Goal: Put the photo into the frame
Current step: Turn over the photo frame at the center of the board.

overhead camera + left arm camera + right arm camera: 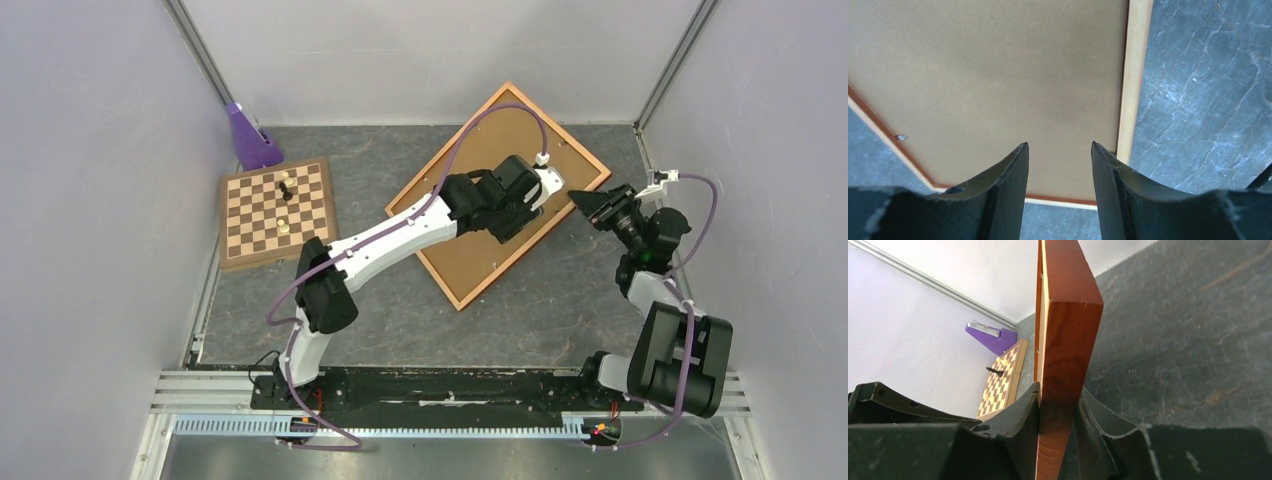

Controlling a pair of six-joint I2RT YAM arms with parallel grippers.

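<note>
- Right gripper (pixel 1060 397): fingers pinch the outer rail of the frame (pixel 562 129) at its right corner, apparently to steady it.
- Left gripper (pixel 1059 150): fingers spread and holding nothing, poised over the hardboard backing panel (pixel 998 75), probably to press it home.
- Frame: back-up, held above the table (pixel 560 300), right of centre.
- Photo: not visible; whether it lies under the panel cannot be told.

frame (pixel 572 145) | orange-brown wood, thin rails | back side up | diagonal, above far centre of table (pixel 560 300)
</note>
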